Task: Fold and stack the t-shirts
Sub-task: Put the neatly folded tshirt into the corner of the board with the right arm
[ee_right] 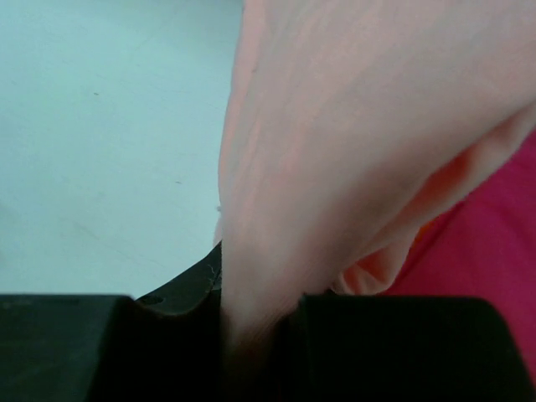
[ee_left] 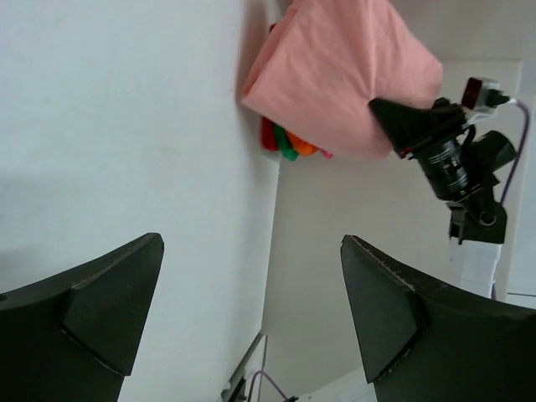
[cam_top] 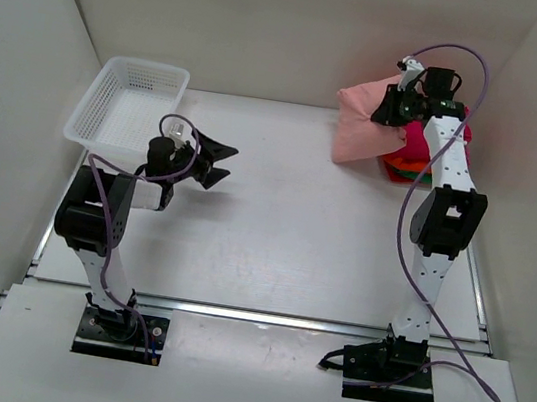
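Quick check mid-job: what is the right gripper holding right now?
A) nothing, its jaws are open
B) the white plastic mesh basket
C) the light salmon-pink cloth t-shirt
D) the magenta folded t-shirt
C: in the right wrist view the right gripper is shut on a bunched fold of the light salmon-pink cloth t-shirt, and the top view shows that shirt hanging from it.

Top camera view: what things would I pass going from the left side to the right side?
White plastic mesh basket → left arm's open black end effector → salmon-pink cloth t-shirt.
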Robot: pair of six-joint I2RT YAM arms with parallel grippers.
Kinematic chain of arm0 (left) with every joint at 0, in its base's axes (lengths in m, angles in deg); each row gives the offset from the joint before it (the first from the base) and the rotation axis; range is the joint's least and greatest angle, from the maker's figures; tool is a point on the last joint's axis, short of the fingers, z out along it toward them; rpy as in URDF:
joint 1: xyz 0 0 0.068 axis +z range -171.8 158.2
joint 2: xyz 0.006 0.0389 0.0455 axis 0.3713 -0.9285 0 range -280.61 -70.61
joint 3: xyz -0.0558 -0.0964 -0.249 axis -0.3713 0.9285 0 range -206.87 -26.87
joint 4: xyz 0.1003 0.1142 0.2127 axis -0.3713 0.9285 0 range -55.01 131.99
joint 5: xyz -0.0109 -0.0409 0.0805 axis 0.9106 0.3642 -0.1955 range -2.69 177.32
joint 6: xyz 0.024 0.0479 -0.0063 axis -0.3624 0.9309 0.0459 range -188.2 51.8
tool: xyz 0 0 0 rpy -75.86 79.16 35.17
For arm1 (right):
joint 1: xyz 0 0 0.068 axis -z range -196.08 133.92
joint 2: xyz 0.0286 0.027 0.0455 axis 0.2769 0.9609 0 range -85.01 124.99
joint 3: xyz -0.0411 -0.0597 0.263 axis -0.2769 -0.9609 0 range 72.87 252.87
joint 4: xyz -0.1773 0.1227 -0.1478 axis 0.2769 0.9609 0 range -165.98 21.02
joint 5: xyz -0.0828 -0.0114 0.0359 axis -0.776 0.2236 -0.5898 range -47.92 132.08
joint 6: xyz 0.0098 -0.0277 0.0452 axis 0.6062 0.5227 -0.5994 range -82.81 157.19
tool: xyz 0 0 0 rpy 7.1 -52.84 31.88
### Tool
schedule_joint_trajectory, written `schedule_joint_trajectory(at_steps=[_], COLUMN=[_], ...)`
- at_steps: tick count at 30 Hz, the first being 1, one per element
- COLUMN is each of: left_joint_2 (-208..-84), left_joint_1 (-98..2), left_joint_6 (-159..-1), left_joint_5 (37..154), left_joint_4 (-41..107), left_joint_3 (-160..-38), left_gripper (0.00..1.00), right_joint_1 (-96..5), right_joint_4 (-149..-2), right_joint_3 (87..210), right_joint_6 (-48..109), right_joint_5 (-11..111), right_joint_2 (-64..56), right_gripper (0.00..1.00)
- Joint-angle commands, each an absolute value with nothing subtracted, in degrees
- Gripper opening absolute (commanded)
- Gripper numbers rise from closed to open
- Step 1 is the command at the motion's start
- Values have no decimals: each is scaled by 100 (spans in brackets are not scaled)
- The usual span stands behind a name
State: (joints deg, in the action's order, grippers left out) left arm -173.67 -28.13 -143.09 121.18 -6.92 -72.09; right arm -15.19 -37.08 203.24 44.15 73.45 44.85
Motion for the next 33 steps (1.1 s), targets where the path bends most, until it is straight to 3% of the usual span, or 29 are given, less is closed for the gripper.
schedule_joint_trajectory(at_steps=[1, 15, 33], left_joint_2=[-16993, -16895, -17194], left_joint_1=[-2821, -2690, -2743], left_joint_6=[-14045, -13754, -13719], left_joint_5=[12098, 12458, 12686], left_joint_4=[-1044, -1010, -1124], left_joint_3=[-6845, -6511, -6467], left_gripper=[99, 99, 99], right_joint_1=[-1309, -237, 80], right_joint_4=[-3468, -3431, -4047], right_joint_3=[20829, 21042, 20866], right_joint_6=[5090, 5256, 5582], right_joint_5=[7029, 7196, 6642], right_joint_2=[4647, 4288, 3750], right_gripper=[0, 0, 0])
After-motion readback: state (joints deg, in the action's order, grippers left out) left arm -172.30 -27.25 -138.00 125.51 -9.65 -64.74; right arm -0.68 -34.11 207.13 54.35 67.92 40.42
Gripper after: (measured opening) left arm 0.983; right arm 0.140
